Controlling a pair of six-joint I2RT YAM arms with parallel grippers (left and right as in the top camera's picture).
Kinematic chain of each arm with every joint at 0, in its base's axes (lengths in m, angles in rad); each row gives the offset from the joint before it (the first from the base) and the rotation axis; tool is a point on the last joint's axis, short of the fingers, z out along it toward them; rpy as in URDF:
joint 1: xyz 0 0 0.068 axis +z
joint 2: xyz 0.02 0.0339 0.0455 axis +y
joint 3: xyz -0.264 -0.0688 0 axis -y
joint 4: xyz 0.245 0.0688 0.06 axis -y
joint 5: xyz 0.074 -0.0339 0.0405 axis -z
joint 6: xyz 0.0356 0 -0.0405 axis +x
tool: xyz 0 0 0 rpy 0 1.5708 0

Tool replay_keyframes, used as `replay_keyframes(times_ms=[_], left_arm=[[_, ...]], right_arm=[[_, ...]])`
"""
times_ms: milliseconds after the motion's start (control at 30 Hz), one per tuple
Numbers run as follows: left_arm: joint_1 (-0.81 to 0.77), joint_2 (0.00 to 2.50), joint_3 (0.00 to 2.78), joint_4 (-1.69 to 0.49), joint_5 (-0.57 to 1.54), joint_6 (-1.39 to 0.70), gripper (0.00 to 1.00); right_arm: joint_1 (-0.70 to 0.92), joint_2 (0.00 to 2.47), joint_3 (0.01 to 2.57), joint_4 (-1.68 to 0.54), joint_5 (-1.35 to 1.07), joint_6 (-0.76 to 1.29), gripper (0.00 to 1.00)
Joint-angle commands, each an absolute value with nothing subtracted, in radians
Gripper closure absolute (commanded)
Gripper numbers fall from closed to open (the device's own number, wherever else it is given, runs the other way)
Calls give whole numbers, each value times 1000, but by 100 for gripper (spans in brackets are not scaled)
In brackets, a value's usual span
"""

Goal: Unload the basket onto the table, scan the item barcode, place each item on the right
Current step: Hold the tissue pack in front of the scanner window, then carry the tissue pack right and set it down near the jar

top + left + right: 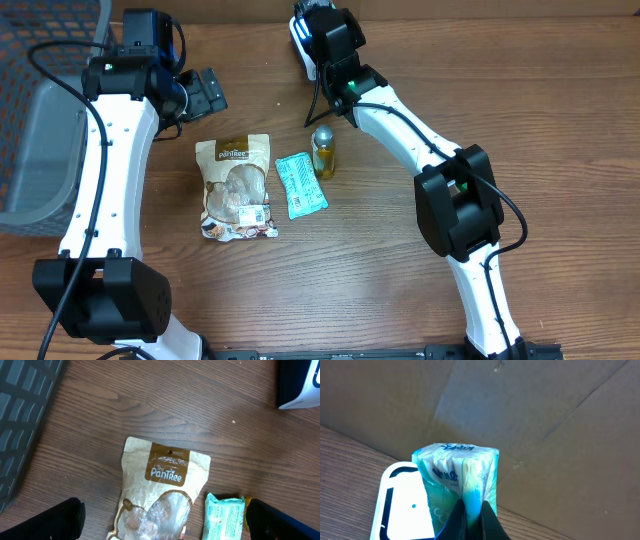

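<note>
My right gripper (472, 516) is shut on the bottom fold of a teal and white soft pack (456, 467), which it holds upright. The pack is in the air above the white scanner (402, 505). No barcode shows on the pack. In the overhead view the right gripper (312, 42) is at the table's far edge over the scanner (299, 45), and the pack is hidden. My left gripper (165, 522) is open above a tan Pantree snack pouch (160, 485), its fingers (50, 521) apart and holding nothing.
On the table lie the snack pouch (237, 188), a mint-green packet (300, 185) and a small yellow bottle (323, 152). A grey basket (40, 110) stands at the far left. A cardboard wall (545, 420) rises behind the scanner.
</note>
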State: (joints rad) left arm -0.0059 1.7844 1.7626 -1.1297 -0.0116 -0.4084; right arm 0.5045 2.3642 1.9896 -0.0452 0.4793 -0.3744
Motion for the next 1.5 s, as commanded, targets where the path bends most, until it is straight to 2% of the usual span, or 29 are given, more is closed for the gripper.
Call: replay_keyframes(times_ms=[0, 233, 433, 567, 667, 833, 933, 1033, 1200, 1467], left_arm=[[-7, 1773, 1781, -1129, -10, -396, 0], [-7, 1773, 1781, -1129, -10, -396, 0], [-7, 1773, 1781, -1129, -10, -396, 0], [-7, 1773, 1781, -1129, -10, -396, 0], [-7, 1773, 1781, -1129, -10, -396, 0], [-7, 1773, 1781, -1129, -10, -396, 1], [-7, 1773, 1781, -1129, -10, -396, 0], [-7, 1773, 1781, -1129, -10, -396, 0], [-7, 1773, 1781, -1129, -10, -396, 1], [-7, 1773, 1781, -1129, -10, -396, 0]], right_arm=[[496, 2392, 2000, -34, 470, -379, 96], [480, 2403, 2001, -57, 480, -371, 96], [512, 2265, 2001, -146, 699, -329, 96], [522, 2138, 2001, -404, 719, -163, 96], [507, 2036, 2001, -753, 670, 123, 96], [443, 1987, 2001, -1180, 337, 412, 96], [389, 2003, 1966, -1388, 70, 450, 96], [364, 2005, 1873, -1396, 43, 450, 96], [323, 2005, 1709, -1289, 43, 477, 96], [264, 2005, 1587, -1168, 43, 479, 96]])
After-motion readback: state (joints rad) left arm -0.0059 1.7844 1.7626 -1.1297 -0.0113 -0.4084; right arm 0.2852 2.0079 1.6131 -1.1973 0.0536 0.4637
